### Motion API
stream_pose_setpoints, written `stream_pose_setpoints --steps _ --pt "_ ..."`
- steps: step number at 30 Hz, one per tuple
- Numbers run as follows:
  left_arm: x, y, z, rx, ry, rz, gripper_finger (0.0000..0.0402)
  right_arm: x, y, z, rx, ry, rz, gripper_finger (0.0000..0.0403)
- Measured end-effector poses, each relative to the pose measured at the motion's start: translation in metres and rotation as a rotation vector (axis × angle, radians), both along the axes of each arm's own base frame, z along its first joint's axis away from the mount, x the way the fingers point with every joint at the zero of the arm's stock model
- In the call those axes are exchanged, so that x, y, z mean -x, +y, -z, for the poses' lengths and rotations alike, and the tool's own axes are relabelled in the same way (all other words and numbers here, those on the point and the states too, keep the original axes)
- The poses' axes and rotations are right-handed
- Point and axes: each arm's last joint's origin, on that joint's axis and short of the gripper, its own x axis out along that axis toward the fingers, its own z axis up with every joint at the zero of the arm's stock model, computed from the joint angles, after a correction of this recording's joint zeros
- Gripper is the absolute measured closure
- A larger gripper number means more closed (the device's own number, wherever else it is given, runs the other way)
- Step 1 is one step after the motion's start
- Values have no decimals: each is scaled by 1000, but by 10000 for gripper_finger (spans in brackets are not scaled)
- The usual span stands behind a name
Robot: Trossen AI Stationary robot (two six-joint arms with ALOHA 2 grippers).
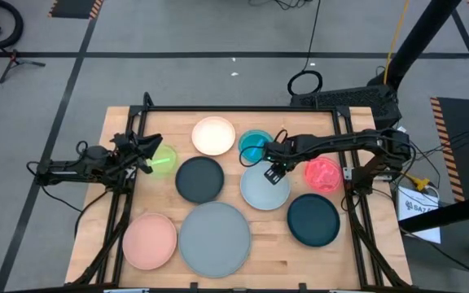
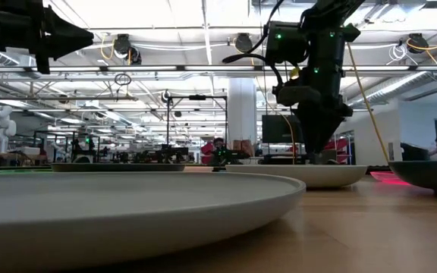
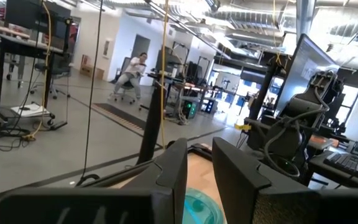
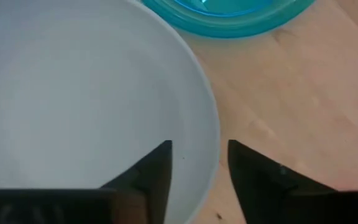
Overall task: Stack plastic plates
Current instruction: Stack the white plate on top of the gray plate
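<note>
Nine plates lie singly on the wooden table. These are the cream (image 1: 213,136), cyan (image 1: 255,145), lime green (image 1: 163,159), black (image 1: 199,179), light blue (image 1: 265,185), pink-red (image 1: 322,173), dark teal (image 1: 313,220), large grey (image 1: 214,236) and salmon pink (image 1: 149,240) plates. My right gripper (image 1: 272,167) (image 4: 199,152) is open and low over the light blue plate (image 4: 73,93), beside the cyan dish (image 4: 229,12). One finger stands inside the rim and one outside. My left gripper (image 1: 146,153) (image 3: 199,149) is raised beside the lime green plate, open by a narrow gap. My right gripper points down from above with its fingers on either side of the light blue plate's far rim (image 4: 211,155), next to the cyan dish. The plate lies flat on the table. Whether the fingers touch the rim I cannot tell.
The black frame rails (image 1: 243,110) run along the table's far edge and down both sides. The large grey plate (image 2: 127,205) fills the near middle of the table. Bare wood (image 1: 365,260) shows at the near right corner. People sit in the room beyond the table.
</note>
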Motion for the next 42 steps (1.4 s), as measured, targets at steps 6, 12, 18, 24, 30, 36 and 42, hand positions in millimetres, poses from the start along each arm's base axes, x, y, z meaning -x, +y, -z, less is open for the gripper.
stream_pose_setpoints --steps 6,12,18,24,30,36,42 --pt "0 0 1 4 7 1 321 1 -4 0 30 5 1 208" --pt "0 0 2 6 16 1 321 -4 -7 8 76 25 -15 216" --pt "-1 0 3 18 17 4 321 -10 -8 27 73 83 -70 225" --pt "-1 0 3 20 18 4 321 -15 -8 38 47 84 -87 251" --pt "-1 0 3 23 16 5 321 -17 -8 41 41 93 -92 308" --pt "-1 0 3 23 16 5 321 -16 -7 36 13 70 -86 364" --pt "-1 0 3 24 15 5 321 -11 -8 18 25 15 -82 384"
